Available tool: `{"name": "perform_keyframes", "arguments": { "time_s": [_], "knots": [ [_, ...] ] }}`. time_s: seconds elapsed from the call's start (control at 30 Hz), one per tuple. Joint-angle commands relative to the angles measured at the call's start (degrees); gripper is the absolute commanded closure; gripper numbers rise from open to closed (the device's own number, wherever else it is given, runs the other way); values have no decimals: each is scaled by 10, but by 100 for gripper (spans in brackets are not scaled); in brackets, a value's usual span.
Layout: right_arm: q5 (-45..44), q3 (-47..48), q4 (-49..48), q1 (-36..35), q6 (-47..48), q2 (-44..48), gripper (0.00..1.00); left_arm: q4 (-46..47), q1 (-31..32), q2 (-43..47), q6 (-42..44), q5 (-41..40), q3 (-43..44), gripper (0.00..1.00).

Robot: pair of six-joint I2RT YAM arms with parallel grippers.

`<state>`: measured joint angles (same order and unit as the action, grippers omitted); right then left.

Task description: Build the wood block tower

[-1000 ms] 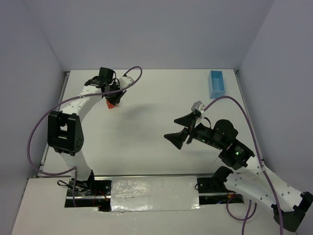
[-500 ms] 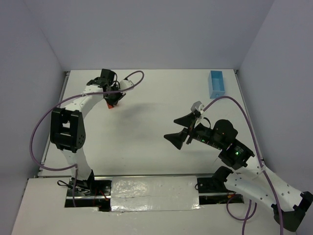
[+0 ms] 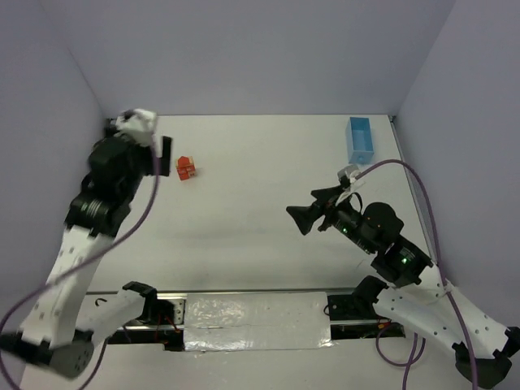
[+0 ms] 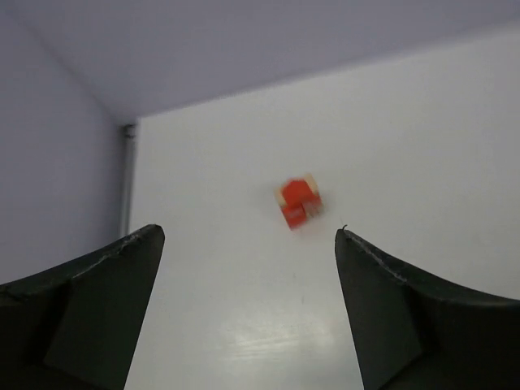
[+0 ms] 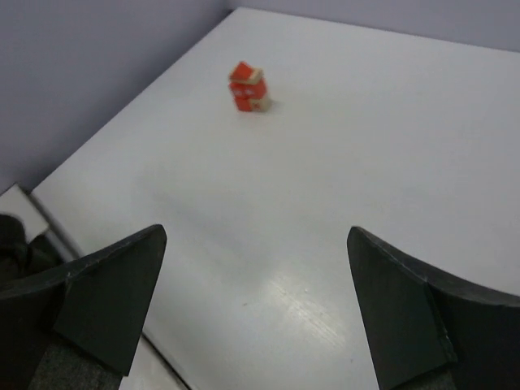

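Note:
The wood block tower (image 3: 186, 167) is a tiny stack of red-orange and pale tan blocks standing free on the white table at the far left. In the left wrist view the wood block tower (image 4: 297, 203) lies ahead of my left gripper (image 4: 248, 231), whose fingers are spread wide with nothing between them. From above, the left gripper (image 3: 154, 140) is lifted high, left of the stack and apart from it. My right gripper (image 3: 312, 205) hovers open and empty over mid-table. The right wrist view has the tower (image 5: 249, 87) far ahead of the right gripper (image 5: 256, 233).
A light-blue tray (image 3: 359, 138) stands at the far right corner. Grey walls close the table at the back and both sides. A silvery taped strip (image 3: 256, 313) runs along the near edge between the arm bases.
My left gripper has opened and swung up and back to the left. The tower stays standing on the table. The right gripper has shifted slightly right and farther back.

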<state>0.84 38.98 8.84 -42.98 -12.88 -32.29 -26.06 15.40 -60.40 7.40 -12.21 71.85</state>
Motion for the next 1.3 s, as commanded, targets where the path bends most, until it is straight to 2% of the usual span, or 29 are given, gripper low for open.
{"name": "perform_keyframes", "arguments": {
  "time_s": [0.0, 0.07, 0.1, 0.13, 0.23, 0.4, 0.43, 0.6, 0.9, 1.27],
  "knots": [
    [-189, 93, 138, 4, -47, -11, 0, 23, -10, 138, -172, -206, -111, 1],
    [-244, 130, 204, 7, -76, -15, 0, 15, -11, 195, -212, -262, -155, 1],
    [-267, 158, 260, 9, -82, -14, 0, 6, -12, 246, -223, -315, -193, 1],
    [-316, 171, 285, 9, -94, -11, 0, 1, -12, 269, -243, -327, -209, 0],
    [-387, 204, 379, 10, -116, 21, 0, -21, -12, 346, -260, -320, -258, 1],
    [-394, 232, 477, 11, -150, 97, 0, -57, -12, 434, -274, -339, -305, 0],
    [-393, 228, 478, 11, -149, 121, 0, -45, -12, 445, -270, -306, -309, 0],
    [-386, 214, 469, 11, -142, 162, 0, -36, -12, 464, -259, -299, -317, 1],
    [-388, 199, 445, 11, -133, 134, 0, -31, -12, 503, -261, -281, -323, 0],
    [-382, 186, 413, 11, -129, 139, 0, -23, -12, 504, -252, -253, -328, 0]
  ]
}}
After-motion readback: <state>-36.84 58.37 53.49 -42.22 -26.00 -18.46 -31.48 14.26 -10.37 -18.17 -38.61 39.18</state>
